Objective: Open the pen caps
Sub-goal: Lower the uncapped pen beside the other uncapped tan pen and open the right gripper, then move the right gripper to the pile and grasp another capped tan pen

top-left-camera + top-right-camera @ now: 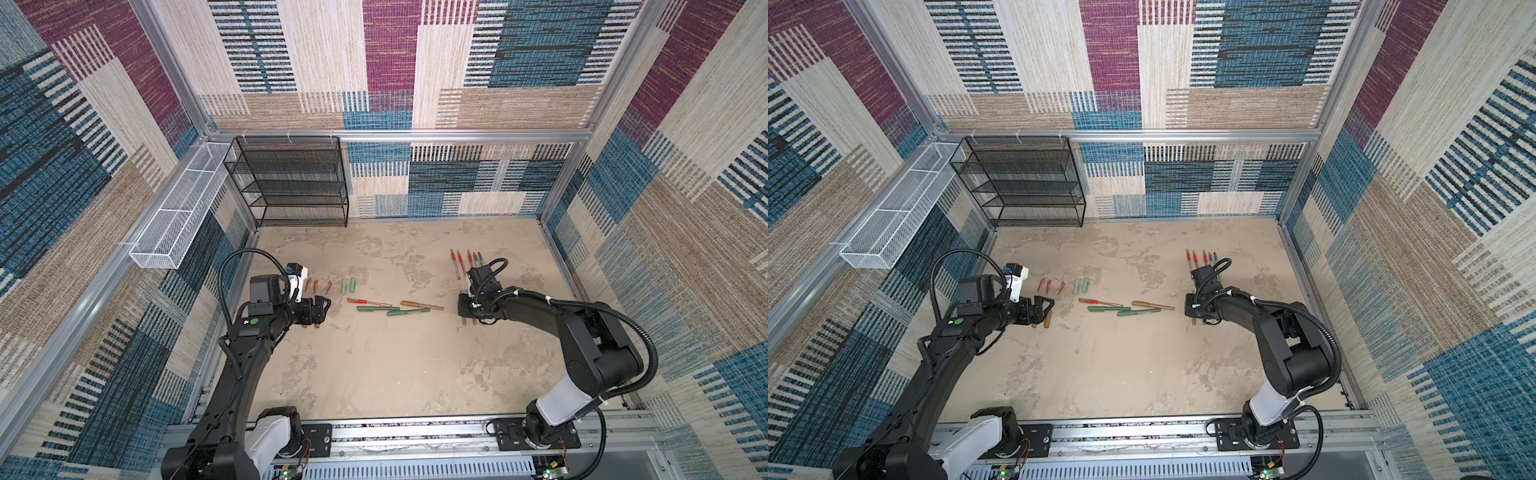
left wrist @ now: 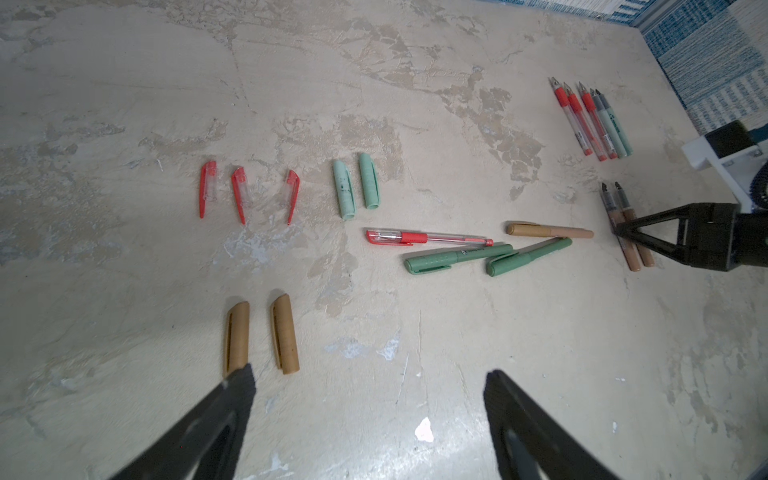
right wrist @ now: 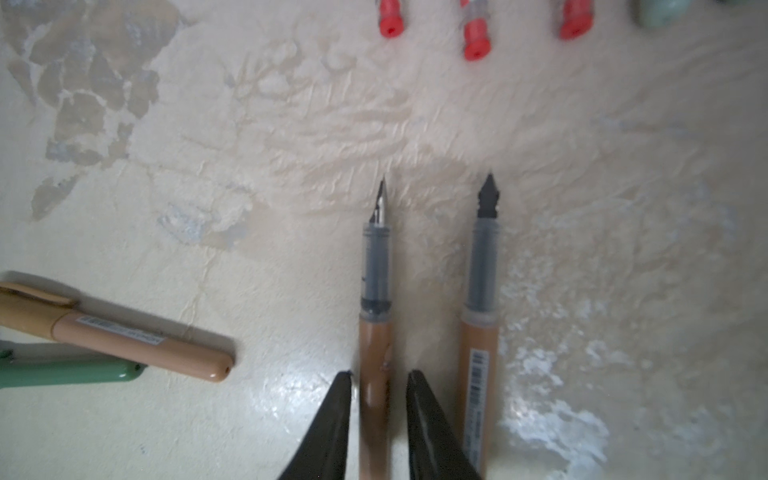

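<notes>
Caps already pulled off lie in three groups on the left part of the desk [image 1: 395, 374]: three red caps [image 2: 240, 193] in a row, two pale mint caps [image 2: 344, 189] just beside them, and two bronze caps [image 2: 285, 332] nearer the robot's base.

Over that bronze pair hang the left jaws, spread wide with nothing between them. Both bronze caps lie just ahead of the fingertips, not in the gap. In the left wrist view one fingertip [image 2: 239, 386] overlaps the end of one bronze cap; whether it touches cannot be told. In a top view the pair [image 1: 1047, 319] pokes out from under the jaws.

Between the two arms lie four pens with caps still on: a red pen [image 2: 428, 237], two dark green pens [image 2: 457, 257] and a tan pen [image 2: 548, 230].

On the right, the right jaws straddle the barrel of an uncapped tan pen [image 3: 375, 353]. They stand slightly apart, with a thin gap showing on each side of the barrel, so they do not clamp it. A second uncapped tan pen [image 3: 478, 353] lies parallel, just outside one fingertip [image 3: 419, 399]. The cap nearest these jaws is the fitted bronze cap [image 3: 29, 303] on the tan pen, off to one side. A row of uncapped pens [image 1: 467, 262] lies beyond.
</notes>
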Controlling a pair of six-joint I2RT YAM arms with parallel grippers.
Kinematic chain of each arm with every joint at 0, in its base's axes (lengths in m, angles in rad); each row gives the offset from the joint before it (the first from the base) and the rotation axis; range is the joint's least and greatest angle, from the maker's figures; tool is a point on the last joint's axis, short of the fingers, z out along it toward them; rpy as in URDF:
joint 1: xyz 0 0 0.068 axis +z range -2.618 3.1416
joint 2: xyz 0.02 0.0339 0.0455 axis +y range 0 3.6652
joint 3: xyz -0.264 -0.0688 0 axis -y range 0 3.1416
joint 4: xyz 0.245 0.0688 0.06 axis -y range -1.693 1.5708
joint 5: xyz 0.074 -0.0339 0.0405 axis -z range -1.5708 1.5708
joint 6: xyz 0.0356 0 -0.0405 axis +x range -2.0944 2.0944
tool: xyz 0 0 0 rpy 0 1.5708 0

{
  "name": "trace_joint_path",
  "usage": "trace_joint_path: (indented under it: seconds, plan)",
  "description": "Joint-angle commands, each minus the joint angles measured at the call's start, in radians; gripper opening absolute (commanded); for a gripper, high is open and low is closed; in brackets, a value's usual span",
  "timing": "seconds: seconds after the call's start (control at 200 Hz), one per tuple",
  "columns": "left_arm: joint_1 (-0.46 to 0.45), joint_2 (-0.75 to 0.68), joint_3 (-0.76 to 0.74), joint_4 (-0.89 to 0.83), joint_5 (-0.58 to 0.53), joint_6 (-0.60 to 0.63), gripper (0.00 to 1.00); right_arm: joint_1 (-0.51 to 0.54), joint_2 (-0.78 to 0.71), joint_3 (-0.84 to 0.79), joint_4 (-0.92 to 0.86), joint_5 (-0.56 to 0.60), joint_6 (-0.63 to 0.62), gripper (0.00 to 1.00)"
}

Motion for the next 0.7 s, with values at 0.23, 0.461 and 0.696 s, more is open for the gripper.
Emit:
trace_joint_path:
  seconds: [0.23,0.461,0.696]
  plan:
    - [0.008,-0.009,-0.002,0.025,0.021,-0.017,0.90,0.030,-0.082,0.096,-0.040,-0.070,-0.073,0.36]
    - [0.011,-0.016,-0.003,0.022,0.025,-0.017,0.90,0.122,0.069,0.235,-0.064,-0.144,-0.252,0.46]
    - [0.014,-0.022,-0.001,0.017,0.024,-0.014,0.91,0.200,0.229,0.368,-0.123,-0.156,-0.338,0.51]
